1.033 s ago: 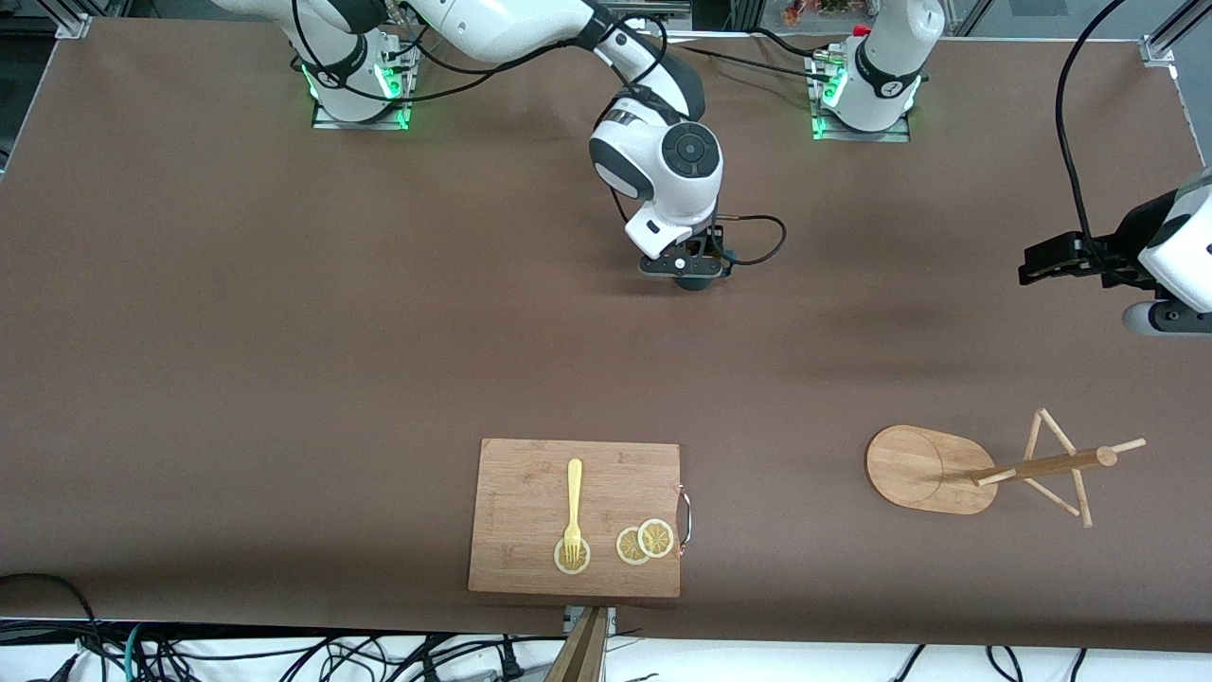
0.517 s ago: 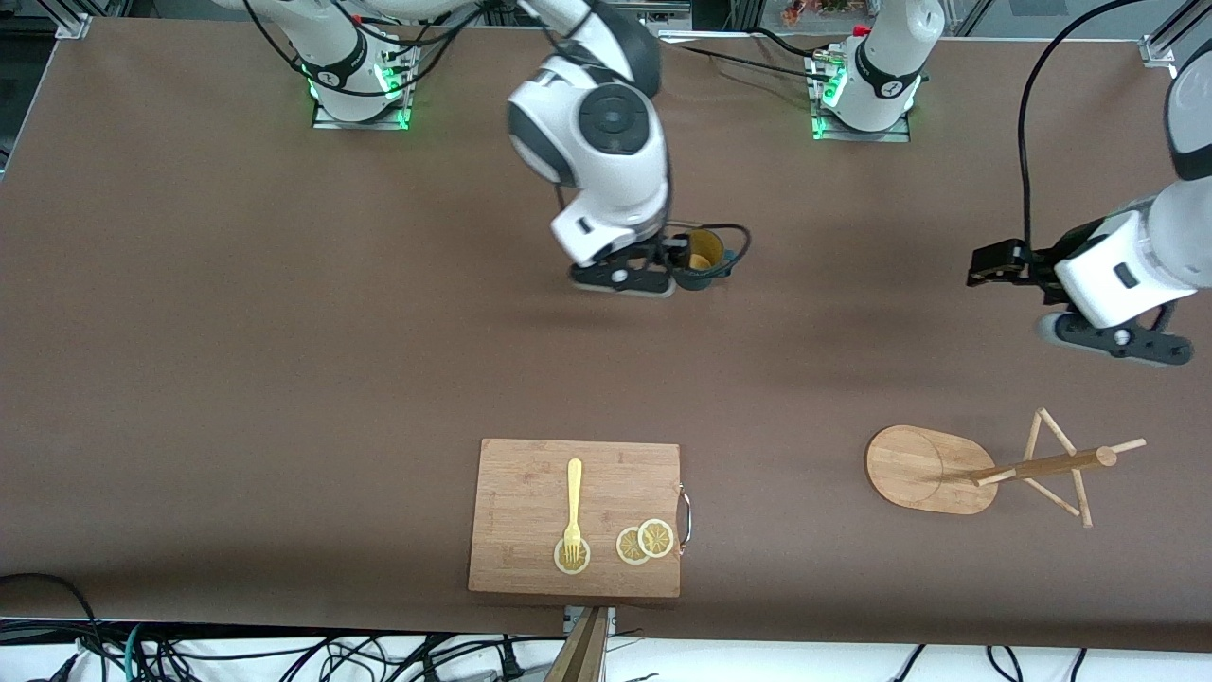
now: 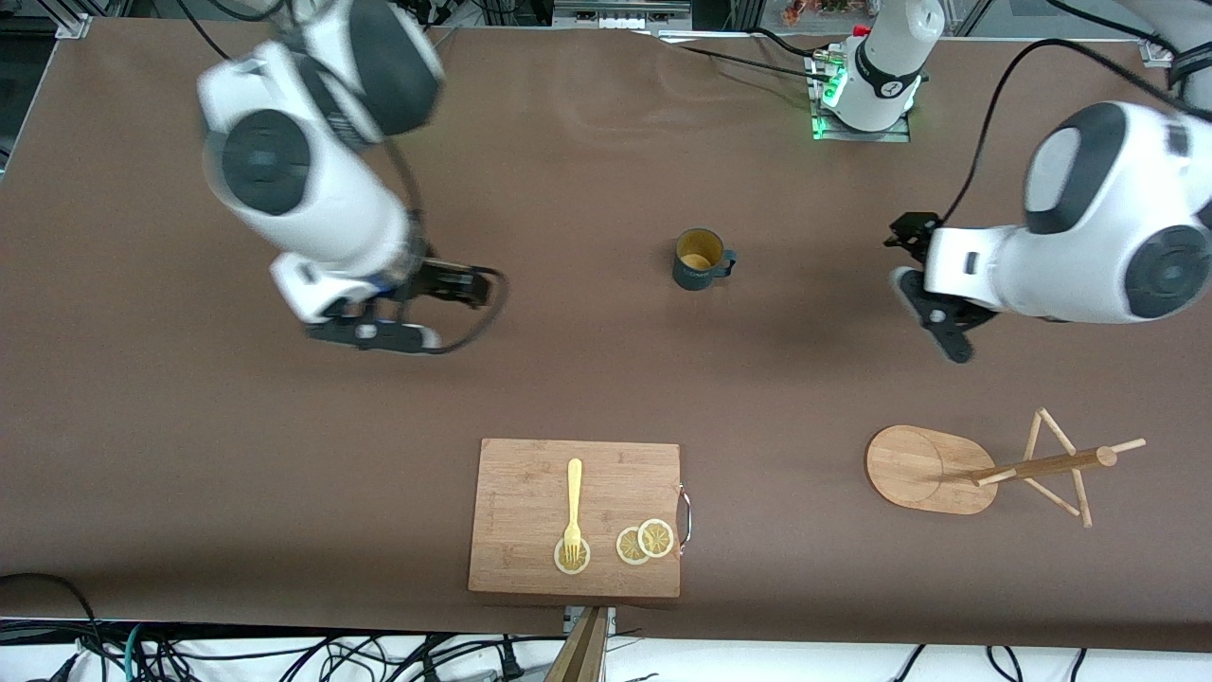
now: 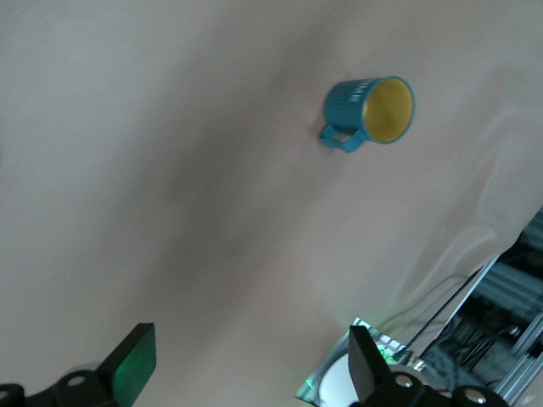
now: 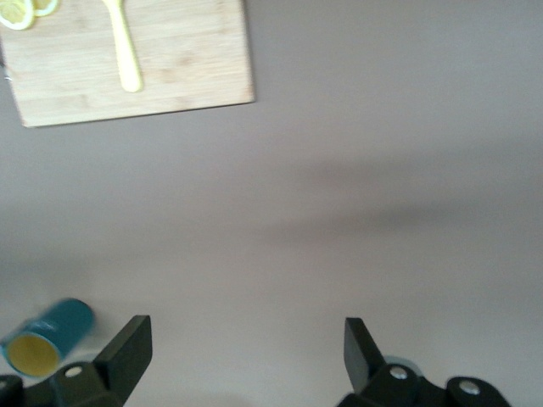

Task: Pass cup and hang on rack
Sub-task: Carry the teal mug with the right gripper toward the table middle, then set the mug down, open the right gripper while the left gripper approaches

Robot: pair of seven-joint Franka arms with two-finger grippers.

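Glossy white arm shells, dark grey round joint caps, black cables, green-lit bases.

Bright even light; right arm motion-blurred; soft shadows.

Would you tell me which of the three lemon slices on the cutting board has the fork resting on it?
It is the lemon slice lying alone toward the right arm's end of the cutting board; the yellow fork has its tines on it. The other two slices overlap beside the board's metal handle.
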